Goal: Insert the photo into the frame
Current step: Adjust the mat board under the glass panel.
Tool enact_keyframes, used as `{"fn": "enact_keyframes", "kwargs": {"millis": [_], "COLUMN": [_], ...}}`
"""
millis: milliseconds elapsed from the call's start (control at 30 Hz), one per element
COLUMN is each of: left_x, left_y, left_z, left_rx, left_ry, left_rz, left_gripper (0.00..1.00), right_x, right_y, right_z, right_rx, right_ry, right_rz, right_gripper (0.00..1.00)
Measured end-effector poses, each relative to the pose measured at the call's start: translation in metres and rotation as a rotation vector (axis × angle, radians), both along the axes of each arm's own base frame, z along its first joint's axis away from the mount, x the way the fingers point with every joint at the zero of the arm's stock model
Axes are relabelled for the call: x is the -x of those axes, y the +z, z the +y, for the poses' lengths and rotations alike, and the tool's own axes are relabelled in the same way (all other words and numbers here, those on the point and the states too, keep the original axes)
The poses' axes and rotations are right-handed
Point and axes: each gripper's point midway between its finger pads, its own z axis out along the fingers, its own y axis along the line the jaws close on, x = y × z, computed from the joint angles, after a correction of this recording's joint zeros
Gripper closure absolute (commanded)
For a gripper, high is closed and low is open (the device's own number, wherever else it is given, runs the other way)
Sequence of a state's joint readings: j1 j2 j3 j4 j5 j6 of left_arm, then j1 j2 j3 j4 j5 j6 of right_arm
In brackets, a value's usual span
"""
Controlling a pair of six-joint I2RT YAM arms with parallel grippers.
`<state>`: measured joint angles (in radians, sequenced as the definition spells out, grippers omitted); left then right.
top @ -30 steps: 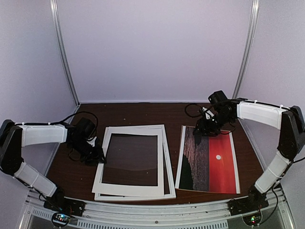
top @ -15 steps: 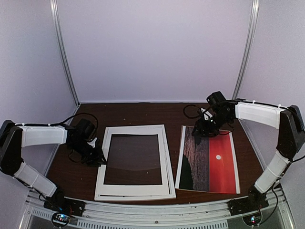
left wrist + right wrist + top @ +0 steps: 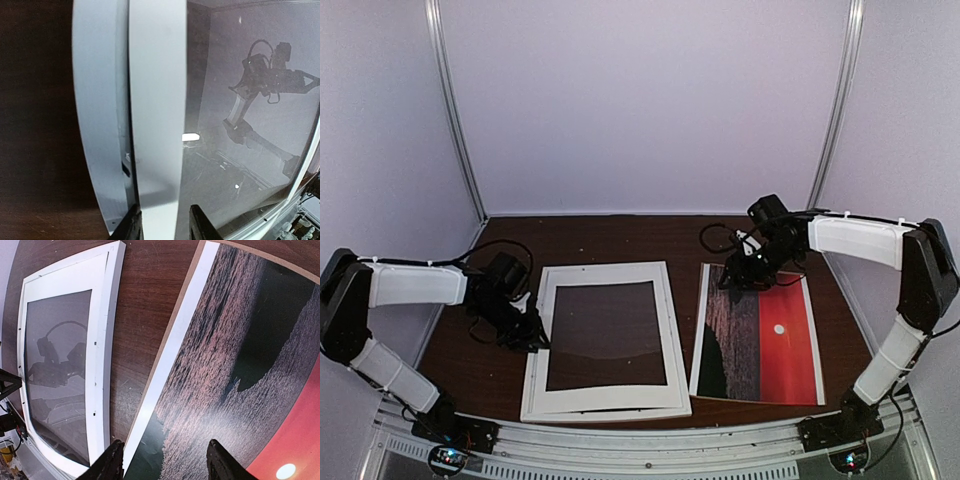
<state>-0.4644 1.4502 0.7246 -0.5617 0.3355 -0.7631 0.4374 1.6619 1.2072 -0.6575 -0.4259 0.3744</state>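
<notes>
The photo [image 3: 770, 340], a red sunset with a small white sun, lies face up on the right of the table; the right wrist view shows its dark water [image 3: 240, 365]. My right gripper [image 3: 738, 278] hangs open over the photo's far left corner, its jaws [image 3: 167, 462] straddling the print's white left border without touching it. The white frame [image 3: 610, 411] lies centre-left with a white mat [image 3: 605, 273] on it. My left gripper [image 3: 533, 335] is at their left side, its jaws [image 3: 165, 225] closed across the mat's left border [image 3: 157, 125], beside the frame rail [image 3: 97, 110].
A brown backing board [image 3: 143, 393] shows as a thin edge under the photo. A clear reflective sheet [image 3: 240, 150] fills the mat's window. A strip of bare dark wood [image 3: 682, 330] separates frame and photo. Grey walls enclose the table on three sides.
The mat has swung from its skewed position to sit squarer over the frame. My left gripper moved right and nearer with it, its jaws narrowing. My right gripper drifted slightly left.
</notes>
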Motion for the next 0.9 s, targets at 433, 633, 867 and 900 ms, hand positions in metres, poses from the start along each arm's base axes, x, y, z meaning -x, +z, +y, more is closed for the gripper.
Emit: {"fn": "enact_keyframes", "kwargs": {"millis": [433,633,867,900], "left_x": [-0.013,-0.030,-0.036,-0.037], "left_y": [0.018,0.039,0.049,0.050], "left_z": [-0.003,0.000,-0.009,-0.012], "left_rx": [-0.050,-0.089,-0.094,-0.091], "left_ry": [-0.022,-0.026,-0.077,-0.090], "left_rz": [-0.057,-0.144,-0.200,-0.208], "left_gripper": [0.42,0.37,0.34,0.34], "right_x": [0.001,-0.001,-0.003,-0.004], "right_y": [-0.001,-0.002,0.002,0.004], "right_z": [0.002,-0.005,-0.030,-0.035], "right_rx": [0.025,0.059,0.155,0.168], "right_ry": [0.006,-0.010,-0.066,-0.080], "right_rz": [-0.012,-0.025,-0.052,-0.061], "right_gripper": [0.43,0.43,0.42,0.42]}}
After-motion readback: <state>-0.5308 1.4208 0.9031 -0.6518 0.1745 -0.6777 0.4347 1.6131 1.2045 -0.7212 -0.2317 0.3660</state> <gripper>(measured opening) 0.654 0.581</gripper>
